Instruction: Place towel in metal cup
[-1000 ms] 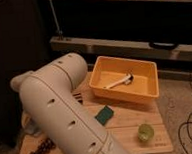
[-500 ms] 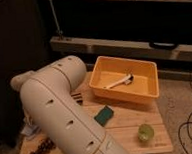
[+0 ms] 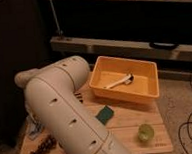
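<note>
My white arm [image 3: 62, 109] fills the left and middle of the camera view, running from the bottom edge up to an elbow over the wooden table [image 3: 128, 121]. My gripper is only partly in view; it lies at the arm's left edge. A pale blue-white cloth [image 3: 34, 127], which may be the towel, peeks out at the arm's left edge on the table. No metal cup shows. A small translucent green cup [image 3: 145, 133] stands near the table's front right.
An orange bin [image 3: 140, 90] with a white-handled utensil [image 3: 121, 81] in it sits at the back right of the table. A green sponge [image 3: 105, 114] lies mid-table. A dark grape-like bunch [image 3: 42, 147] lies front left. Dark shelving [image 3: 127, 44] stands behind.
</note>
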Robot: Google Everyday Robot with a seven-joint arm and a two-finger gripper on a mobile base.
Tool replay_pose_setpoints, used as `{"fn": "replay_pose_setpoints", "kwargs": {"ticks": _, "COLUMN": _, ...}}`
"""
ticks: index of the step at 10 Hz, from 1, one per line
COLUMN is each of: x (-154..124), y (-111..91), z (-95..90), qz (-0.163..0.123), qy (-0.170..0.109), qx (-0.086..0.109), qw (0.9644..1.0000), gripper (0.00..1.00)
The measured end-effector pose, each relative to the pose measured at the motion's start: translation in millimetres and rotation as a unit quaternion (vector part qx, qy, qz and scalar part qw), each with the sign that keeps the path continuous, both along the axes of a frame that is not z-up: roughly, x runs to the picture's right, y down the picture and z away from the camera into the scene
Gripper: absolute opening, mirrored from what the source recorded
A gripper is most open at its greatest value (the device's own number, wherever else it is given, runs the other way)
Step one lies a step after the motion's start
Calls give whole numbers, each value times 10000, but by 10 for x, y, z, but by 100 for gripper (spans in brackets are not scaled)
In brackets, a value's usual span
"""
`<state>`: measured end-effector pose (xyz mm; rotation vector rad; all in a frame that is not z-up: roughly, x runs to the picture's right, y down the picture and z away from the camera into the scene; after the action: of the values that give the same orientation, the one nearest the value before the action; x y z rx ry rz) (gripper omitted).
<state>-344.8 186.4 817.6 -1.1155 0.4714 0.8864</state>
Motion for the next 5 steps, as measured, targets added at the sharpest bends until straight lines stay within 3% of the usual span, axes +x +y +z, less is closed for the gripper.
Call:
{"fn": "replay_pose_setpoints", "kwargs": {"ticks": 2, "x": 129, "y": -229, "z": -170, "qz": 120, "qy": 35, "qx": -3, "qw": 9999, "gripper": 0}}
{"fn": "replay_pose_setpoints", "kwargs": {"ticks": 5, "x": 446, "y": -680, "z": -655, "qz": 209, "qy": -43, "qx": 81, "qw": 9997, "gripper": 0}}
